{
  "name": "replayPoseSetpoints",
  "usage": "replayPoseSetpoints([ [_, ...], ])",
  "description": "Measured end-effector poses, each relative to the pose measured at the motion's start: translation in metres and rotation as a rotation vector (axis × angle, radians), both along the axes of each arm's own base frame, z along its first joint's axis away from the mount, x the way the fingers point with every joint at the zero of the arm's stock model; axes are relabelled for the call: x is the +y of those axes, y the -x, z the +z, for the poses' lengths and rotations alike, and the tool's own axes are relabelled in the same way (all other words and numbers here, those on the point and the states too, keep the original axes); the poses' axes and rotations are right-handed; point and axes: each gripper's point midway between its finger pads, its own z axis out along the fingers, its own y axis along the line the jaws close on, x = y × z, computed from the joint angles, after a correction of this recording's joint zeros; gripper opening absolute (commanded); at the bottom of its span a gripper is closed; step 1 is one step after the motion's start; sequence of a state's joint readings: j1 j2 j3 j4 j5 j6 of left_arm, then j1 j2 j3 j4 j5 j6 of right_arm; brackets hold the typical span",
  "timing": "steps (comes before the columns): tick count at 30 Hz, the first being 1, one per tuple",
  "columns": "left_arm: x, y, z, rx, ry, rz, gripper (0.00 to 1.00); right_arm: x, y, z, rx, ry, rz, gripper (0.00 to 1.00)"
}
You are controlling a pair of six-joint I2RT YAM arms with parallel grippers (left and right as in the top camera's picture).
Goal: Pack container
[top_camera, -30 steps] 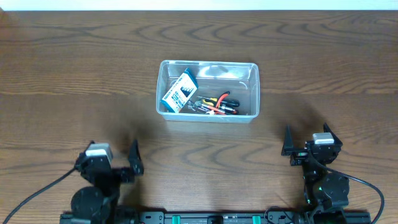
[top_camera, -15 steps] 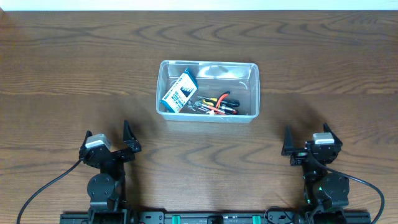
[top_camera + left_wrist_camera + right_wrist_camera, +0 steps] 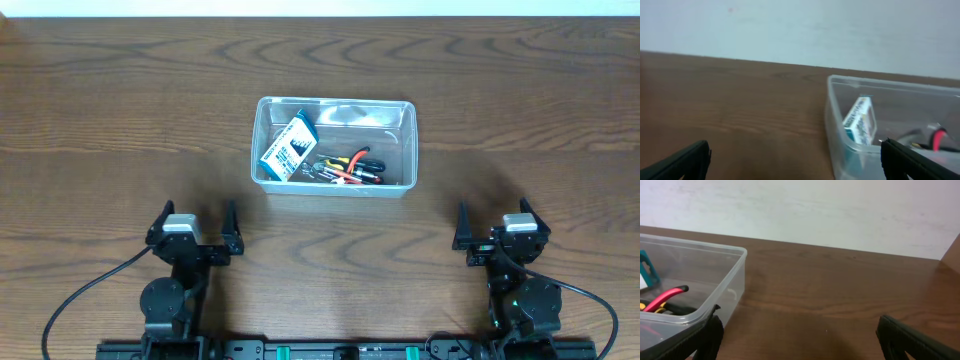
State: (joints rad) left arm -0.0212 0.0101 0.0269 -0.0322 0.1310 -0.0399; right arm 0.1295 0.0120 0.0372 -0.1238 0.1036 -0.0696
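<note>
The container (image 3: 335, 100) sits at the middle of the desk (image 3: 110, 130), farther out than both arms. Inside it, a blue-and-white box (image 3: 288, 150) leans at the left end, and red- and yellow-handled tools (image 3: 350, 167) lie along the near wall. The left gripper (image 3: 195, 222) hangs at the near left and the right gripper (image 3: 494, 220) at the near right. Both are well apart from the container, jaws wide and holding nothing.
</note>
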Motion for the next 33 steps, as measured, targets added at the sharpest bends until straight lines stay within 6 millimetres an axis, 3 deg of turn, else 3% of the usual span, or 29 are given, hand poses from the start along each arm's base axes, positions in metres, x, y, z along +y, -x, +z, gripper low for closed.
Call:
replayPoseSetpoints([
  [17,-0.018,0.002,0.003,-0.019,-0.045,-0.111,0.98,0.000,0.000,0.000,0.000,0.000,0.000,0.99],
  [33,-0.021,0.003,0.003,-0.021,-0.047,-0.129,0.98,0.000,0.000,0.000,0.000,0.000,0.001,0.99],
])
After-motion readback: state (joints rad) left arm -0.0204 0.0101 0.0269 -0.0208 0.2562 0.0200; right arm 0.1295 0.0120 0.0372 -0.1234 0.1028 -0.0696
